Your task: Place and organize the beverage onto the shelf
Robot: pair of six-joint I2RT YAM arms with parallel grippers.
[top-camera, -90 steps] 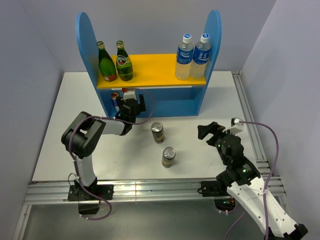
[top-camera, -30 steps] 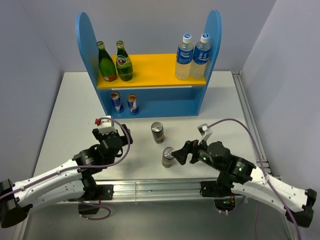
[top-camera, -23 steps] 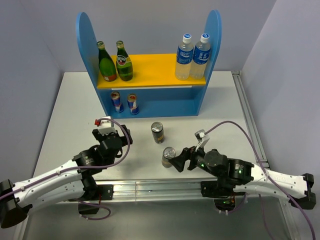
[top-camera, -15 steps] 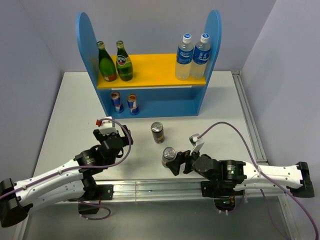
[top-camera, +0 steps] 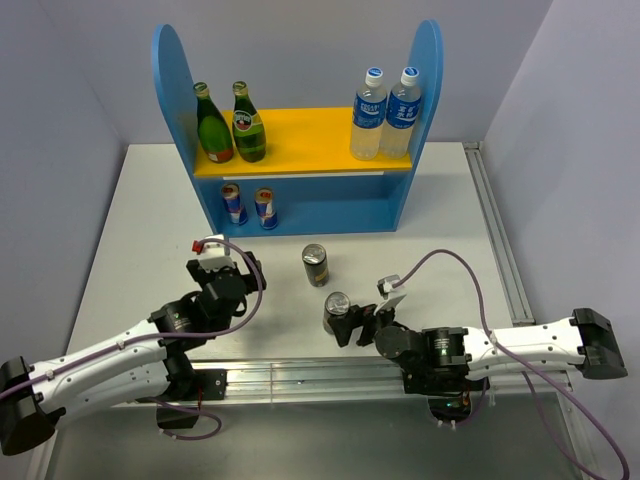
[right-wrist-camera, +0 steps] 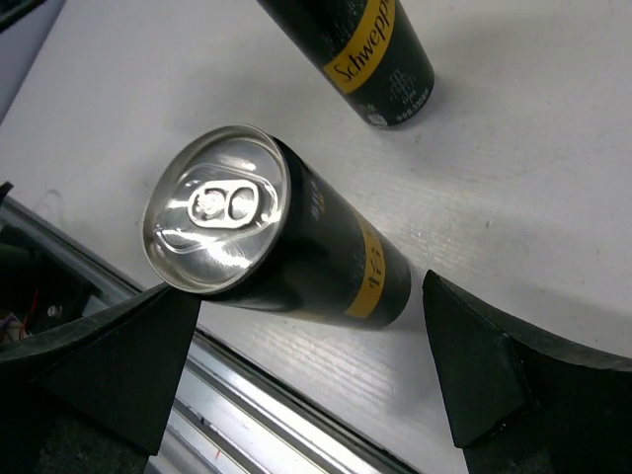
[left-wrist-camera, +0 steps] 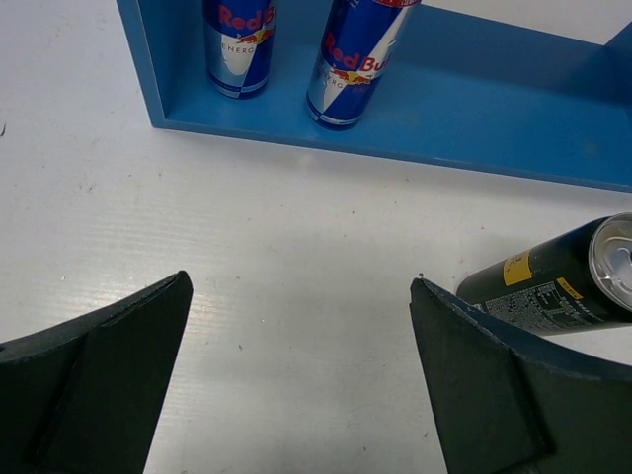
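Brown-gold can standing between spread right fingers, untouched; rigid, thin-walled, smooth, probably slippery; grip mid-body, below silver top; left fingers spread, empty.

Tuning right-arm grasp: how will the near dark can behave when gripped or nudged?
The near dark can stands upright, tall and slim: it probably tips if nudged near the top, then rolls. Tab looks unopened, so likely full and stiff, heavyish for its size. Glossy wall may slip in the open right gripper.
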